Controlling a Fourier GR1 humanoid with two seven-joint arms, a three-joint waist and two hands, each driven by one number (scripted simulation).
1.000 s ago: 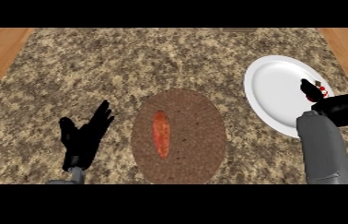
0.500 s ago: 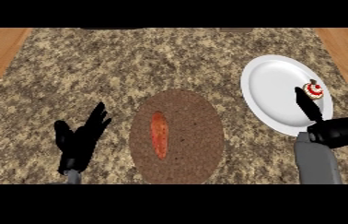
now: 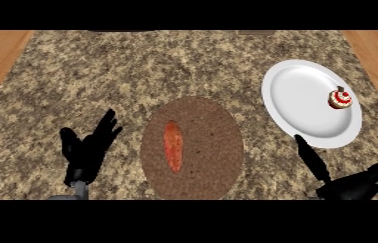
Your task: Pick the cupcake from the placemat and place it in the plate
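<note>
Cupcake (image 3: 340, 99) sits on the plate (image 3: 295, 102); by the plate's near edge, the empty right robot hand (image 3: 354, 188), fingers (image 3: 311, 157) apart, should withdraw clear of the rim.

Speckled brown-and-tan stone tabletop (image 3: 148, 62), evenly lit (soft, flat light). Beyond the tabletop's left and right edges, warm wood surface (image 3: 10, 47); along its far edge, two dark strips (image 3: 255, 32).

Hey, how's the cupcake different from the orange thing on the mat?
The cupcake is small and round, the orange thing long and slim. The cupcake sits on the white plate, the orange thing lies on the brown placemat. Both are food, and neither is being held.
</note>
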